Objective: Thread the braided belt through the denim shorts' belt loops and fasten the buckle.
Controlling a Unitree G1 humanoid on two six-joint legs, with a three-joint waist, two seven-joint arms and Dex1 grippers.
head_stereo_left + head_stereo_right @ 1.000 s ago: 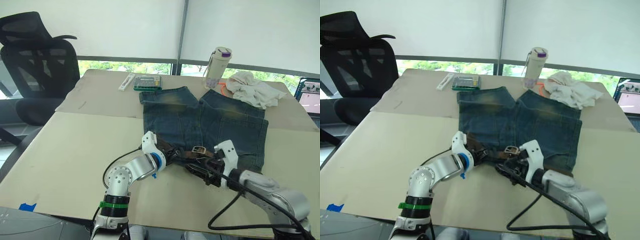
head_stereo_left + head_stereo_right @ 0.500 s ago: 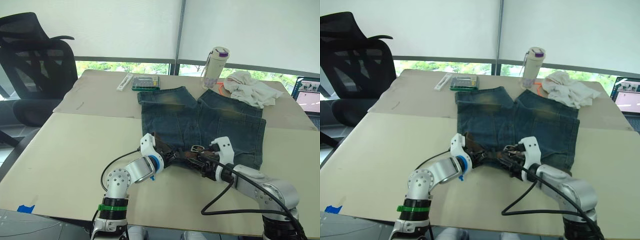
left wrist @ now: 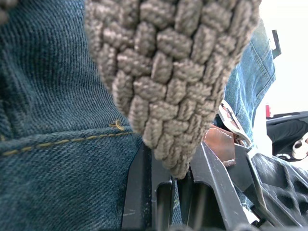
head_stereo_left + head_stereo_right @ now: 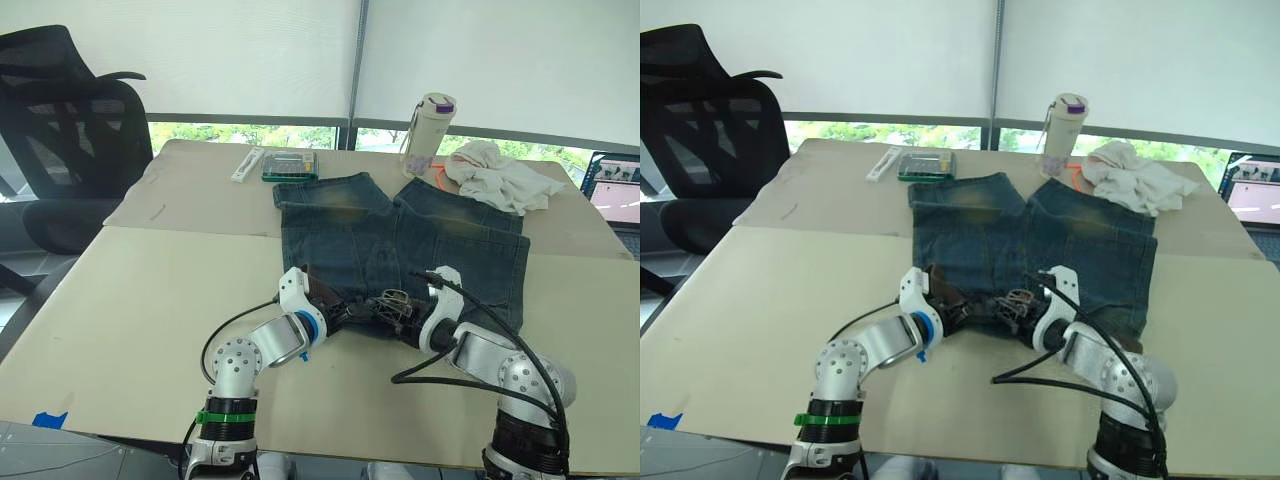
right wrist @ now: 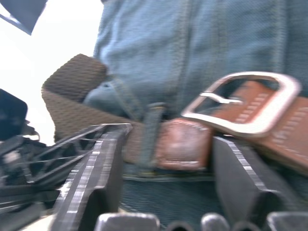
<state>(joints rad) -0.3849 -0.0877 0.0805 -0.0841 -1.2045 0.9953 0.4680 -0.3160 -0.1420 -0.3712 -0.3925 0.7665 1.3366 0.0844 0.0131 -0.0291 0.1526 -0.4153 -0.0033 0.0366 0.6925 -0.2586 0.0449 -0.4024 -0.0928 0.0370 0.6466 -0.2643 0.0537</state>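
Note:
The denim shorts lie flat mid-table, waistband toward me. Along that waistband runs the braided belt, with its silver buckle near the middle. My left gripper rests at the waistband's left part; in the left wrist view its fingers are shut on the belt's woven end. My right gripper sits just right of the buckle. In the right wrist view it is open, straddling the brown leather tab beside the buckle. A belt loop crosses the strap there.
A tall bottle and a crumpled white cloth stand beyond the shorts. A small green box and a white stick lie at the back left. An office chair stands left of the table, a laptop at the right edge.
My right gripper has moved left along the waistband, up to the buckle, and the arm has folded in. The left gripper has held its place on the belt.

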